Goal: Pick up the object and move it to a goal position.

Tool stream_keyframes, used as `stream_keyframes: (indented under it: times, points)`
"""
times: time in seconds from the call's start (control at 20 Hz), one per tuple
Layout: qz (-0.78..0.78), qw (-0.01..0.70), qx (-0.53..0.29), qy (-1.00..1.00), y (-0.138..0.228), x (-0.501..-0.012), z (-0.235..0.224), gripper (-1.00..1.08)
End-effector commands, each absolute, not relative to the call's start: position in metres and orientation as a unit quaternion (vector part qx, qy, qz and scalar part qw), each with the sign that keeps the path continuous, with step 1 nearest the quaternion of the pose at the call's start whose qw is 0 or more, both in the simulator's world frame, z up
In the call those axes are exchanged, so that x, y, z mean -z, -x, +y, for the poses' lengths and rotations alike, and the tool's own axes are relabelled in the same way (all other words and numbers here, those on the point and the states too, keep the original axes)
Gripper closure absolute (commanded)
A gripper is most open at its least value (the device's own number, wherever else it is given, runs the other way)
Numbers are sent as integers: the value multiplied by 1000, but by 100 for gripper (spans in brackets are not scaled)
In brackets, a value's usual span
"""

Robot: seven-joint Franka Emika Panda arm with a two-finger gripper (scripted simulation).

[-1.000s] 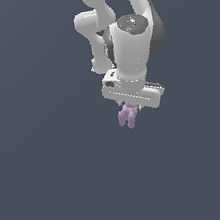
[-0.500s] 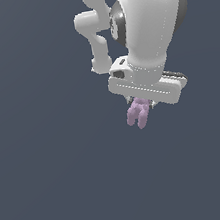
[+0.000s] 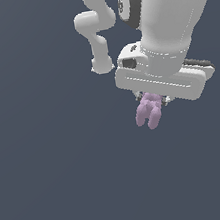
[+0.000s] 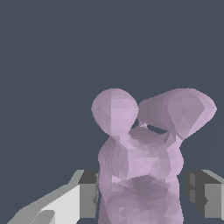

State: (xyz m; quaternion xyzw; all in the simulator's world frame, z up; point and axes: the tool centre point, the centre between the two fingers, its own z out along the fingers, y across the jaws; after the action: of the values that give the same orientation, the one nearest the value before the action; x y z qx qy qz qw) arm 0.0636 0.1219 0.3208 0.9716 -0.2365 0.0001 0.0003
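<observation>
The object [image 3: 149,111] is a small lumpy pale lilac thing with two rounded lobes that hang down below the white gripper [image 3: 151,101] in the exterior view. The gripper is shut on its upper part and holds it in the air. In the wrist view the object [image 4: 140,153] fills the middle, with its two lobes pointing away from the camera. The gripper [image 4: 142,194] has one grey finger pad [image 4: 89,194] on each side of it. The wide white hand hides the top of the object in the exterior view.
A plain dark grey-blue background [image 3: 53,182] fills both views. The white arm [image 3: 167,16] takes up the upper part of the exterior view's right.
The arm has come much closer to the exterior camera and looms larger. It has carried the object toward the exterior view's right and slightly down. The grip has not changed.
</observation>
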Motion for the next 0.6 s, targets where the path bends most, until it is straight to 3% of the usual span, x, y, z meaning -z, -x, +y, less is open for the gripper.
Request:
stream_keyframes:
  times: [0.0, 0.55]
  points:
    - [-237, 0, 0, -972, -71, -331, 126, 108]
    - [-236, 0, 0, -972, -97, -366, 140, 108]
